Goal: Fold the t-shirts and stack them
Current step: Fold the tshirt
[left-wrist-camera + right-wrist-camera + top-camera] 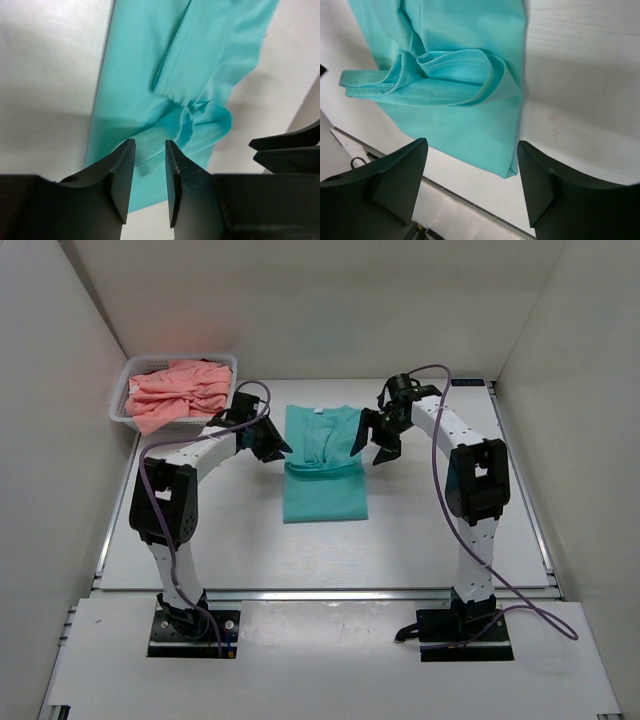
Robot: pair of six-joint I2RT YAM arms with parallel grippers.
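T-shirt (pixel 325 490) between left hand (pixel 273 447), right hand (pixel 373 446)

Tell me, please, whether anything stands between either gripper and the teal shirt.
Nothing visible does: the left gripper and right gripper both hang open at the teal shirt's sides, with no object between.

The left arm (pixel 165 505) rises from its base at 7 o'clock in the top view, bends at the elbow and stretches toward 2 o'clock; the left claw (pixel 278 450) at its end points toward 4 o'clock, its jaws a narrow gap apart; the right arm (pixel 478 480) climbs from its base at 5 o'clock, bends and reaches toward 10 o'clock; the right claw (pixel 372 450) tips down toward 7 o'clock, its jaws spread wide.
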